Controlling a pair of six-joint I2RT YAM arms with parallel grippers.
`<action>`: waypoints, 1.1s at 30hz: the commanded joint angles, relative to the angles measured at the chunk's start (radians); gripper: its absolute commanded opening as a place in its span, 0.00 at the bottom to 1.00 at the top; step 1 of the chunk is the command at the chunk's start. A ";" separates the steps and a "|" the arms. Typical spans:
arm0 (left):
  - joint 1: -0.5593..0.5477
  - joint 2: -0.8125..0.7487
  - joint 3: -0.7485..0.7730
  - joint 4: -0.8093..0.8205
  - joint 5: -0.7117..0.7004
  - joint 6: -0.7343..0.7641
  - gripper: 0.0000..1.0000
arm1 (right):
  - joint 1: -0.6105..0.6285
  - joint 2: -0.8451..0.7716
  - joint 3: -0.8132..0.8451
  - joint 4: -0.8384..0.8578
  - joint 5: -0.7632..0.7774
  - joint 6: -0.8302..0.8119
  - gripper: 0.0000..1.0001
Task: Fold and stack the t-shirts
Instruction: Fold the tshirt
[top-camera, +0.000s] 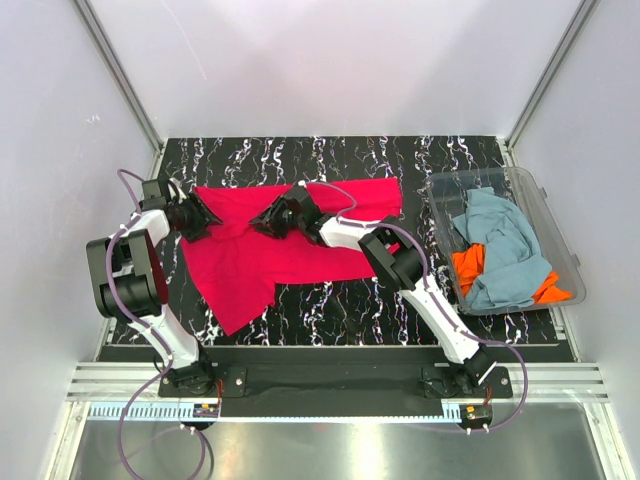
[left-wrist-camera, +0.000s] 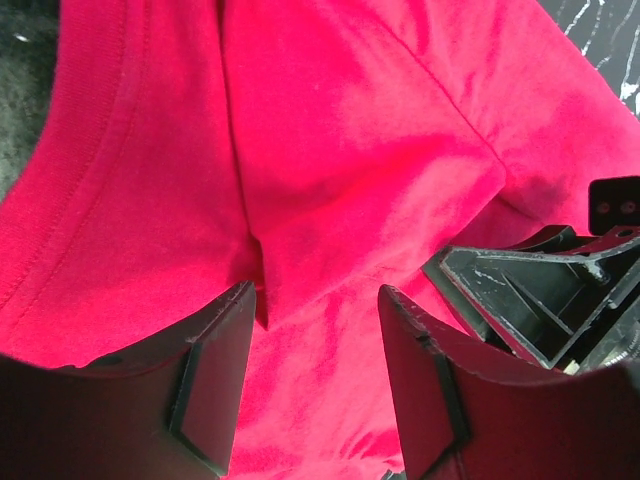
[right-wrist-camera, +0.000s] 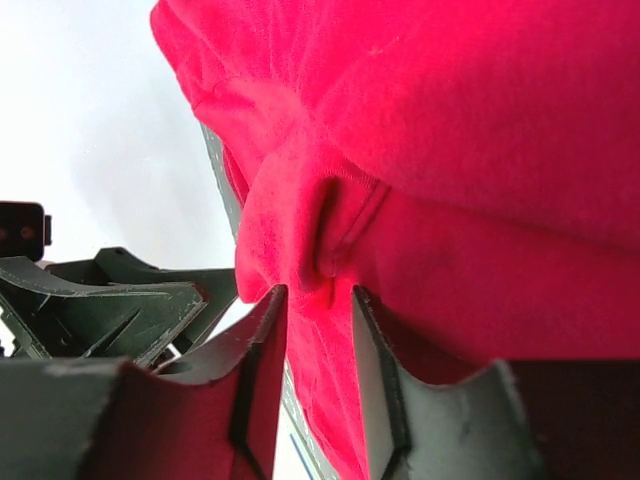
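Note:
The red t-shirt (top-camera: 250, 265) lies spread and rumpled across the black marble table top, one part trailing toward the front edge. My left gripper (top-camera: 205, 218) sits at the shirt's left side, open, its jaws straddling flat red cloth (left-wrist-camera: 330, 150) near a seam fold. My right gripper (top-camera: 262, 222) faces it from the middle of the shirt and is part open around a bunched fold of the red t-shirt (right-wrist-camera: 330, 230) that fills the gap between its fingers (right-wrist-camera: 265, 330). A grey-blue t-shirt (top-camera: 500, 245) and an orange t-shirt (top-camera: 468, 265) lie crumpled in the tub.
A clear plastic tub (top-camera: 545, 190) stands at the right side of the table. White walls enclose the table on three sides. The two grippers are close together; the right one (left-wrist-camera: 540, 290) shows in the left wrist view.

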 joint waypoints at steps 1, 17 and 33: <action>0.005 -0.010 -0.002 0.045 0.064 0.004 0.57 | -0.005 -0.070 -0.033 0.015 0.003 -0.005 0.41; 0.009 0.076 0.121 0.027 0.047 -0.051 0.03 | -0.021 -0.062 0.010 -0.027 -0.046 -0.029 0.25; 0.018 0.082 0.129 0.025 0.055 -0.061 0.27 | -0.013 0.053 0.154 -0.073 -0.063 0.001 0.27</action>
